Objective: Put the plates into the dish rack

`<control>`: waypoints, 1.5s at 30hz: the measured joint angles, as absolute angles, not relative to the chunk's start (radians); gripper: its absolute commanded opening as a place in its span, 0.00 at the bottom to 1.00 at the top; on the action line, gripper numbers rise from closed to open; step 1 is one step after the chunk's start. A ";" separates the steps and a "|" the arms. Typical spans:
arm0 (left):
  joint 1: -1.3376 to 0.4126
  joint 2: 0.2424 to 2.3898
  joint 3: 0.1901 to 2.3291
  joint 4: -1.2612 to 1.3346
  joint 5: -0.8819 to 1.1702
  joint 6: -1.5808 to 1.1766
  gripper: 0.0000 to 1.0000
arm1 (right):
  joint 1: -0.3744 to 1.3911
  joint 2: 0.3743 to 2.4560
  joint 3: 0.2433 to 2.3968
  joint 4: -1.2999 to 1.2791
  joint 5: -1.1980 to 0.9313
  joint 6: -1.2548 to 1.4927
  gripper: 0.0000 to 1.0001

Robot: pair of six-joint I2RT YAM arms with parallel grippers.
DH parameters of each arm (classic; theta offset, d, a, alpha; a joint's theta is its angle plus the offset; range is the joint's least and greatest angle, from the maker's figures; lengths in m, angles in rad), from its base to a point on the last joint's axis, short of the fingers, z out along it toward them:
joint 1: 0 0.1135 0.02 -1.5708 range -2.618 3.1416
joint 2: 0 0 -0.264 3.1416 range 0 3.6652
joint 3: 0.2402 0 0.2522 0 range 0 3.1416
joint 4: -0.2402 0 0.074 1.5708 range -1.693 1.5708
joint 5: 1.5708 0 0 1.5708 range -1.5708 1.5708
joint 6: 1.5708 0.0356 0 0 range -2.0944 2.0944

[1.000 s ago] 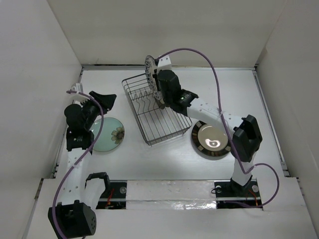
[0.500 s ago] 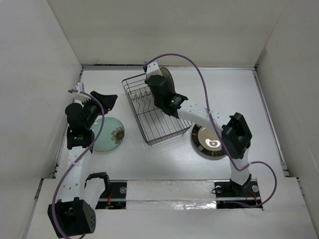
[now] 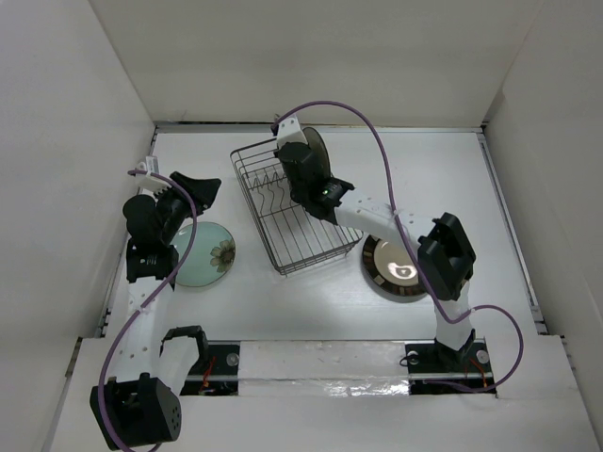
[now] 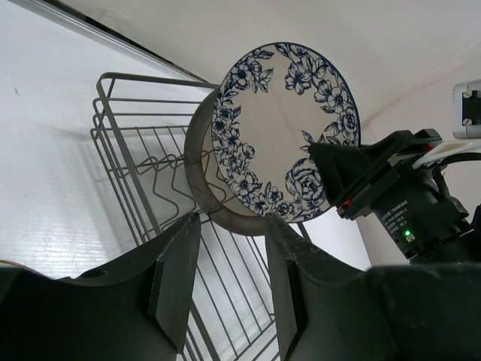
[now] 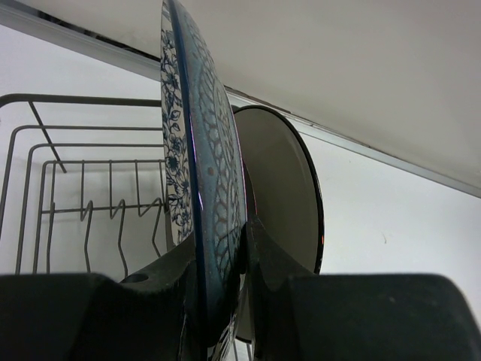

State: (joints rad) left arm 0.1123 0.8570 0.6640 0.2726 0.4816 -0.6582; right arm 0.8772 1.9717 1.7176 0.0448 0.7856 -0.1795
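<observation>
The dish rack (image 3: 303,235) sits at an angle in the middle of the desk (image 3: 471,169), nearer the far edge than the near one. The right arm reaches over it to its far end. There the right claw (image 5: 218,241) is closed on the rim of the blue-flowered plate (image 4: 285,124), one finger pressed on each face. The plate stands upright on its edge, its flowered face turned toward the left side of the desk. Its lower rim is still above the wires at the rack's far end.

Just to the right of it, a dark-rimmed cream plate (image 5: 282,188) stands upright in the rack. The two are close together, and whether they touch is hard to tell.

The left claw (image 4: 233,226) hangs over the left side of the desk, pointed at the rack. Its fingers (image 4: 174,282) are parted with nothing between them.

A pale green plate (image 3: 205,252) with a flower near its right edge lies flat near the left edge, partly under the left arm. Another dark-rimmed plate (image 3: 400,268) lies flat to the right of the rack, just beside its near corner and partly hidden by the right arm.
</observation>
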 measured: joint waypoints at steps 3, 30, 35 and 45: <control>0.112 0.857 0.664 0.273 0.481 -0.659 0.37 | 0.878 1.972 1.716 0.045 0.785 -0.167 0.00; 0.112 0.856 0.664 0.273 0.471 -0.659 0.37 | 0.881 1.994 1.687 0.089 0.784 -0.070 0.00; 0.112 0.855 0.664 0.273 0.470 -0.660 0.37 | 0.893 2.000 1.691 0.090 0.796 -0.105 0.12; 0.112 0.854 0.664 0.273 0.470 -0.662 0.37 | 0.915 2.040 1.750 0.066 0.832 -0.161 0.23</control>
State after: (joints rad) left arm 0.1123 0.8543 0.6640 0.2726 0.4698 -0.6621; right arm 0.9146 2.0399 1.7500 0.0662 0.8322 -0.1612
